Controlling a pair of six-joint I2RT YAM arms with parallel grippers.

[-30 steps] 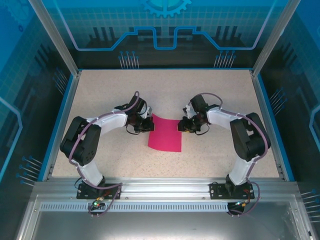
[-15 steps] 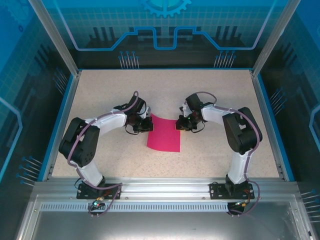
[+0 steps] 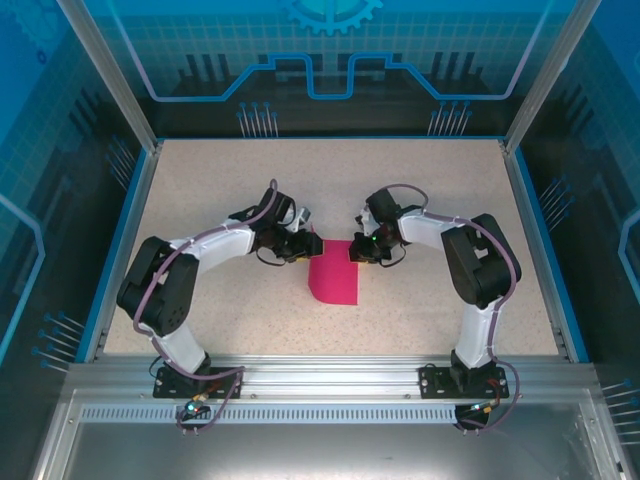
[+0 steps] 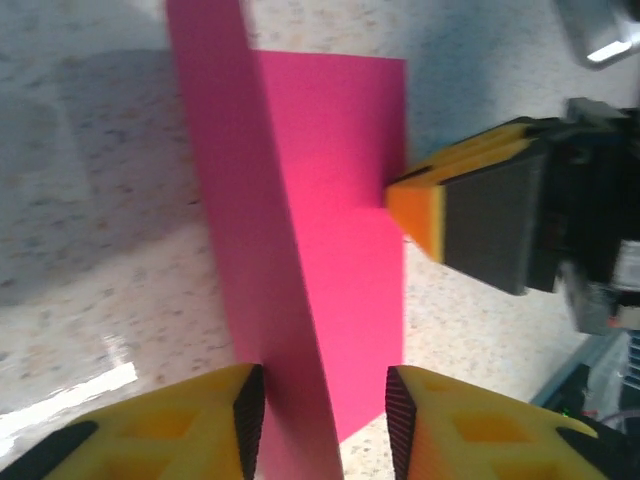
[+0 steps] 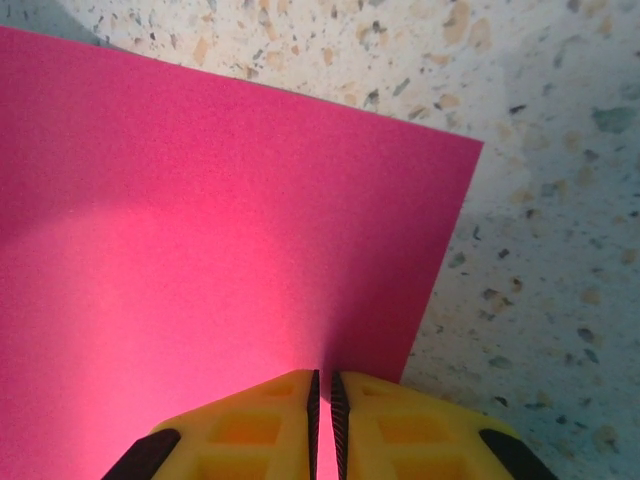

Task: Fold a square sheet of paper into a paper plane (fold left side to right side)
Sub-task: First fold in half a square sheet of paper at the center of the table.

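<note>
The square sheet of paper (image 3: 335,283) is magenta-pink and lies mid-table, its left side curled up and over toward the right. In the left wrist view this raised flap (image 4: 240,230) stands on edge and runs down between the fingers of my left gripper (image 4: 325,400). That gripper is open, and the flap is close to its left finger. My left gripper (image 3: 305,247) sits at the sheet's far left corner. My right gripper (image 5: 322,385) is shut, with its tips pressed down on the flat sheet (image 5: 200,220) near the right edge. Its yellow fingers (image 4: 415,205) touch that edge.
The speckled tabletop (image 3: 220,190) is bordered by a blue rim (image 3: 125,240) and transparent walls. Both arms reach inward and nearly meet over the sheet's far edge, leaving only a small gap between the grippers.
The left gripper carried the sheet's left edge up and rightward, so the sheet looks narrower from above, then opened its jaws. The right gripper shifted slightly left and stayed on the right edge.
</note>
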